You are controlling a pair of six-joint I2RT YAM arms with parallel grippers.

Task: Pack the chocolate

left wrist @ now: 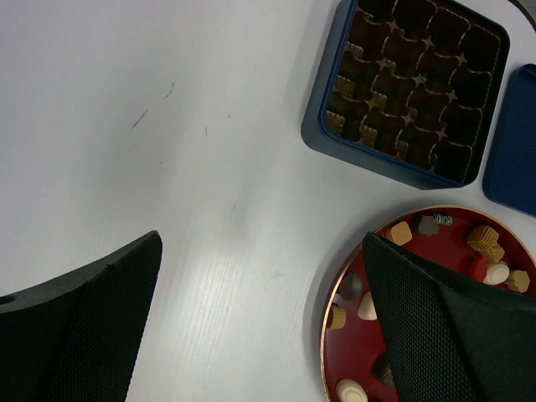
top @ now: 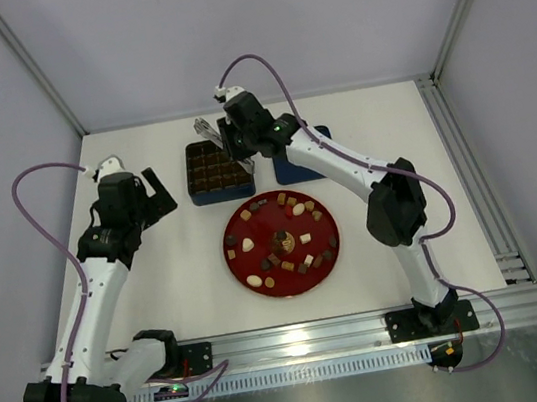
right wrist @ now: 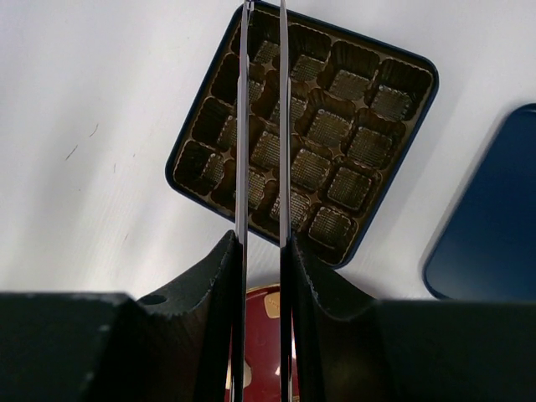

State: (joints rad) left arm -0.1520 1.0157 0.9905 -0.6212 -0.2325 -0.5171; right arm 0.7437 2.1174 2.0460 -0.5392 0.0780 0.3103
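Several small chocolate pieces (top: 280, 243), dark, light brown and cream, lie scattered on the red round plate (top: 230, 239). The dark blue tin (top: 192, 180) with a brown grid tray stands behind the plate; its cells look empty in the right wrist view (right wrist: 352, 142). My right gripper (top: 230, 144) hovers over the tin, shut on thin metal tongs (right wrist: 241, 126) whose two blades reach out over the grid. My left gripper (left wrist: 261, 243) is open and empty above bare table left of the plate (left wrist: 328, 310), where some chocolates (left wrist: 486, 241) show.
The tin's dark blue lid (top: 294, 169) lies flat right of the tin, also in the right wrist view (right wrist: 490, 226). White walls and aluminium posts enclose the table; a rail runs along the right edge (top: 466, 171).
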